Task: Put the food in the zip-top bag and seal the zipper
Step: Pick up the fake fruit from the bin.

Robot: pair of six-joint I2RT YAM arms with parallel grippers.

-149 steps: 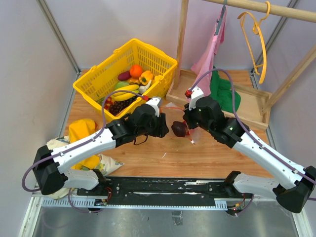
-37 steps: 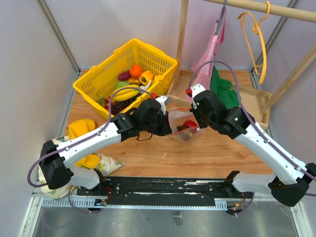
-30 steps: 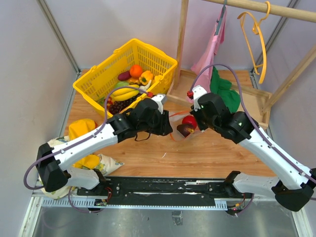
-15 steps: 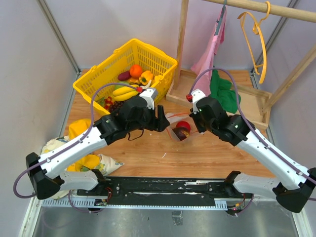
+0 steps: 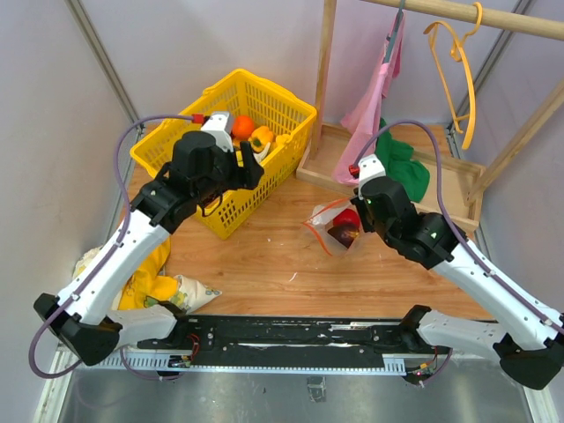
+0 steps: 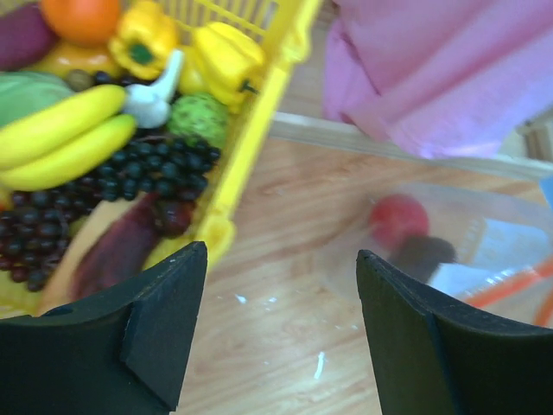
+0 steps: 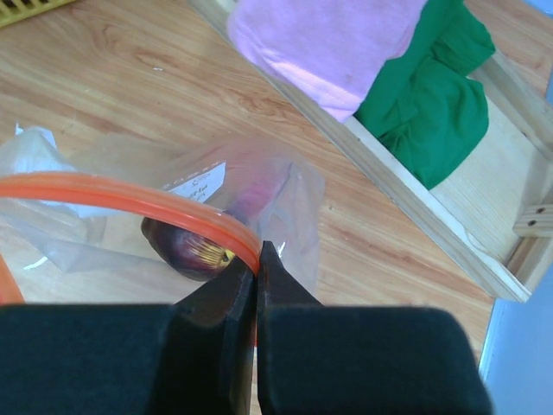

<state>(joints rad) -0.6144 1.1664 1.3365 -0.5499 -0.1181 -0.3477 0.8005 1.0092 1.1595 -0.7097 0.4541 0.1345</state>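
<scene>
The zip-top bag (image 5: 333,227) is held up above the table, with a red apple (image 5: 345,218) and a dark purple piece (image 5: 339,236) inside. My right gripper (image 5: 357,211) is shut on the bag's red zipper strip (image 7: 130,197), pinched at the jaws (image 7: 257,259). The purple piece (image 7: 186,246) and white label (image 7: 194,181) show through the plastic. My left gripper (image 5: 249,169) is open and empty (image 6: 281,328) over the near wall of the yellow basket (image 5: 291,110). The basket holds bananas (image 6: 60,138), an orange (image 6: 82,17), a yellow pepper (image 6: 143,39) and dark grapes (image 6: 147,173).
A wooden rack (image 5: 328,79) stands at the back right with a pink cloth (image 5: 379,88), a green cloth (image 5: 401,172) on its base, and a yellow hanger (image 5: 463,79). A yellow-patterned cloth bundle (image 5: 150,273) lies at the front left.
My left gripper has let go of the bag and swung back left to the basket. My right gripper keeps its hold on the zipper strip; the bag has shifted slightly right.
</scene>
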